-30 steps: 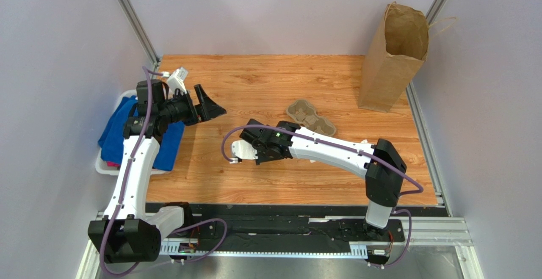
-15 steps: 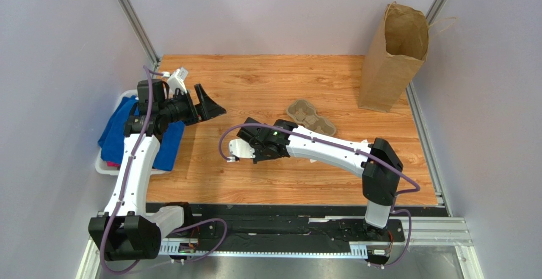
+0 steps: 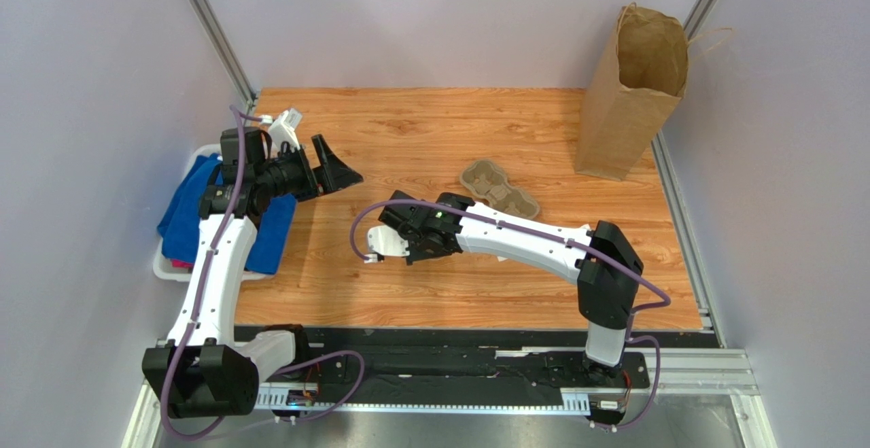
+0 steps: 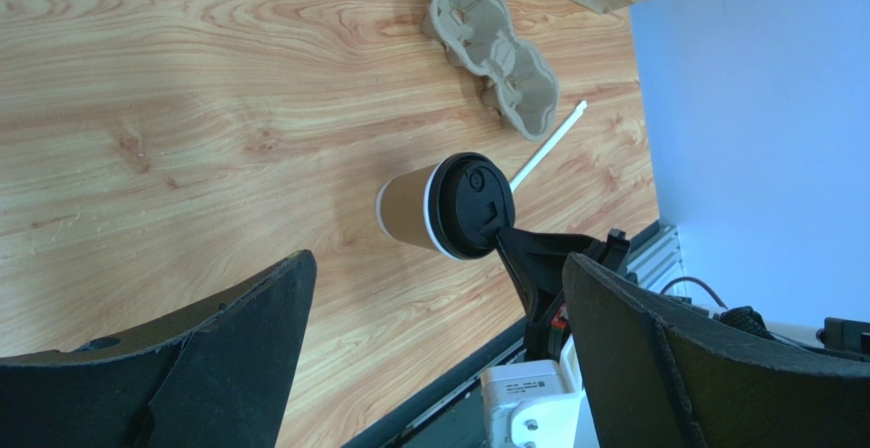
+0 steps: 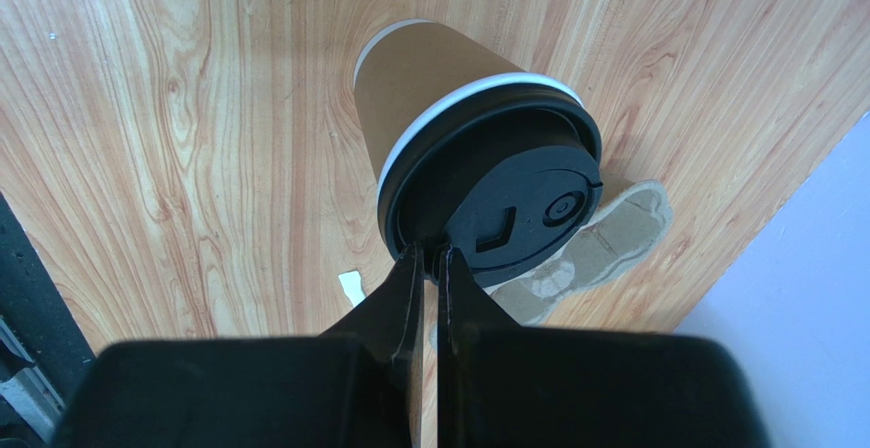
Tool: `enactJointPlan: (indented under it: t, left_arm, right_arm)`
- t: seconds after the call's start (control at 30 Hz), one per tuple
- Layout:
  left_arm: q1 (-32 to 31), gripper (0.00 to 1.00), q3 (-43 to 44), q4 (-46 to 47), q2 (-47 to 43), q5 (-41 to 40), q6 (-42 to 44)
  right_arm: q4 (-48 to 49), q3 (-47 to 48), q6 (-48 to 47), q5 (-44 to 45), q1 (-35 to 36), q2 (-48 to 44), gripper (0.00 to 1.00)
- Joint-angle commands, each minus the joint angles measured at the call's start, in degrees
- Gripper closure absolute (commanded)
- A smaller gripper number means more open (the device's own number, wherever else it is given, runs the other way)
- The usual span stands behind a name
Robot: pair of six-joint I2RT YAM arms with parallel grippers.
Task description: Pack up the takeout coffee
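The takeout coffee, a kraft-brown cup (image 4: 411,203) with a black lid (image 4: 472,206), is upright, with the wooden table below it. My right gripper (image 5: 426,254) is shut at the rim of the lid (image 5: 500,203), above the cup wall (image 5: 429,81). I cannot tell whether the cup's base touches the table. In the top view the cup is hidden under the right wrist (image 3: 408,232). My left gripper (image 3: 339,171) is open and empty, raised at the left and pointing toward the cup; it also shows in the left wrist view (image 4: 437,264).
A moulded pulp cup tray (image 3: 498,189) lies just behind the right wrist, with a white straw (image 4: 546,147) beside it. The tall brown paper bag (image 3: 628,96) stands open at the back right. A bin with blue cloth (image 3: 220,213) sits off the left edge.
My right arm has shifted slightly to the left. The left arm has not moved.
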Motion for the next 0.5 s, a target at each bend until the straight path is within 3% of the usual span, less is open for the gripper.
enactJointPlan:
  t: [0.0,0.13,0.3,0.47]
  left_arm:
    - [0.5,0.01,2.1,0.5,0.1,0.5,0.3]
    - [0.5,0.01,2.0,0.4,0.0,0.5,0.5]
    - [0.5,0.01,2.0,0.4,-0.1,0.5,0.5]
    - [0.5,0.01,2.2,0.3,-0.2,0.2,1.0]
  right_arm:
    - [-0.2,1.9,0.2,-0.4,0.3,0.4,0.94]
    - [-0.1,2.3,0.2,-0.8,0.4,0.4,0.8]
    - [-0.2,3.4,0.3,-1.2,0.5,0.3,0.8]
    - [-1.5,5.5,0.7,-2.5,1.0,-0.2,0.68]
